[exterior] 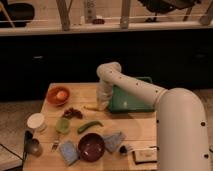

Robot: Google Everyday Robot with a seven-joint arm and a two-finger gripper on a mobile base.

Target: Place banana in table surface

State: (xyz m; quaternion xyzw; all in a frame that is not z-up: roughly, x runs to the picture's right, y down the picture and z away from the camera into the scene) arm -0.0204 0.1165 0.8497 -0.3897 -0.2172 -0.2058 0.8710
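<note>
I've got the gripper low over the table beside the tray, so the banana lands flat. Can't tell its grip.

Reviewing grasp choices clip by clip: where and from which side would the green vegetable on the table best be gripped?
Probably at the middle of the green vegetable, from straight above, jaws closing across its narrow width. It lies flat and slightly diagonal on the table surface, with bare wood on both long sides. The gripper is now down by the banana.
</note>
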